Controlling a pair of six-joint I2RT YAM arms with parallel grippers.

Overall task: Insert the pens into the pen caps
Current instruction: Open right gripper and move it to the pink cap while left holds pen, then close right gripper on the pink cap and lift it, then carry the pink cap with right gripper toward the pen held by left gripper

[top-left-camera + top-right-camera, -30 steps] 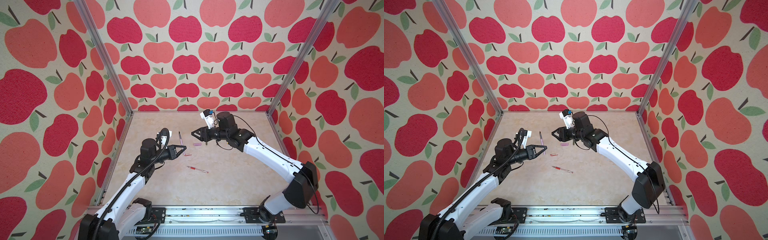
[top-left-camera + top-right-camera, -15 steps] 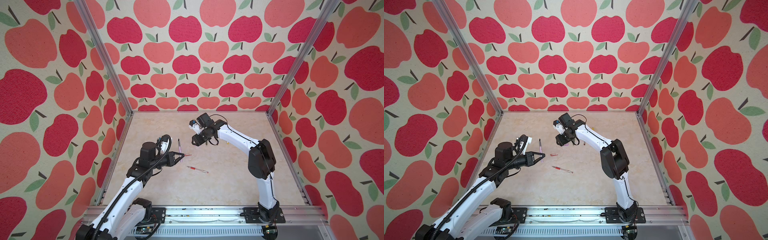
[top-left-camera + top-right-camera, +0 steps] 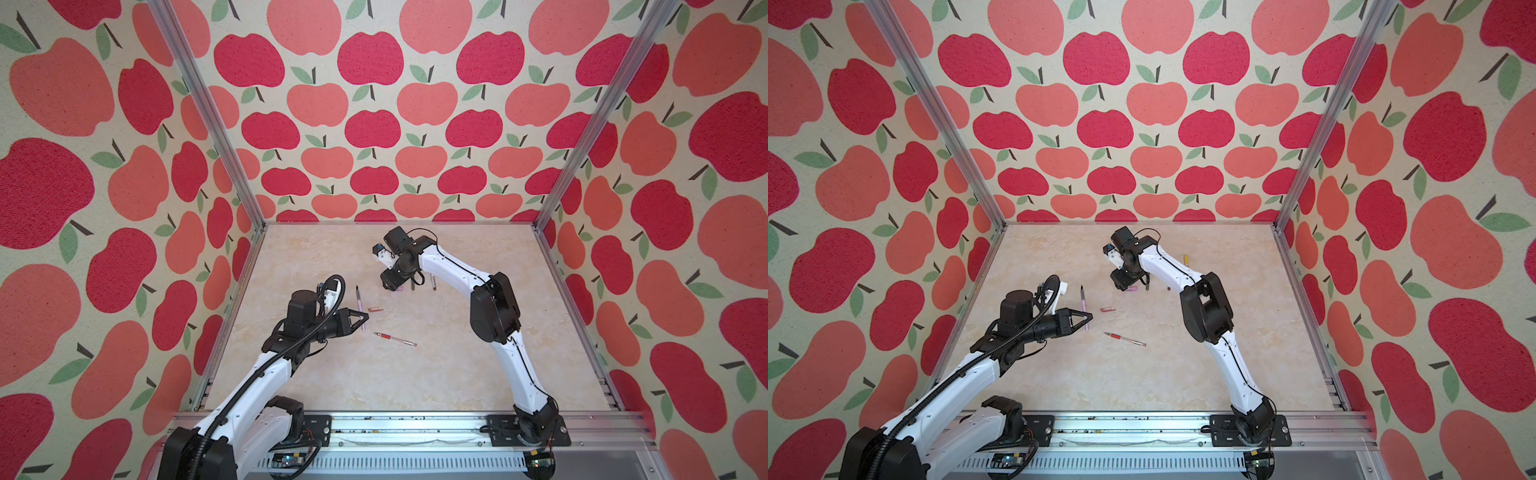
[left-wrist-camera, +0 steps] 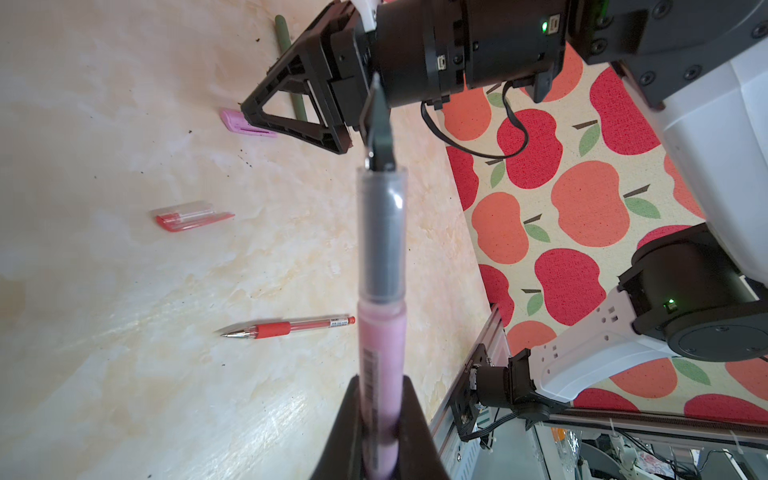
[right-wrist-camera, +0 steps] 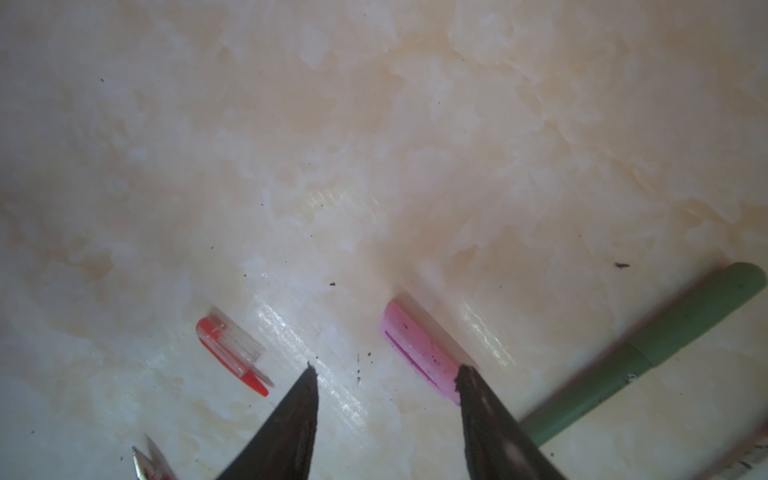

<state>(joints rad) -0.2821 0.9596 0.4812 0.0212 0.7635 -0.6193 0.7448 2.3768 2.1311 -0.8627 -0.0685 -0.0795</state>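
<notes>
I find the work at the cap pick-up for the pink pen (image 3: 360, 305). The left gripper (image 3: 362, 318) is clamped on that pen's barrel toward its rear end. As far as I can judge, it holds the pen off the table (image 3: 374, 386). In the left wrist view the bare dark nib points away from the jaws toward the right arm. The right gripper (image 5: 387, 370) is low over the table with its jaws wide apart and nothing between them. The lilac cap (image 5: 417, 347) lies flat on the table. One jaw tip sits at its near end, possibly touching it, so the cap is off to that side and not inside the gap. The dark green pen (image 5: 648, 353) lies just beside the cap, past the same jaw. The red cap (image 5: 230, 349) lies on the gripper's other side, apart from it, and the red pen (image 3: 395, 338) lies between the two arms; neither is engaged or joined. The next move calls for shifting the right gripper sideways until the cap lies squarely between the jaws, then closing across its width without catching the green pen. The cap must then be lifted and its open end lined up with the nib. I cannot confirm which end is open.
</notes>
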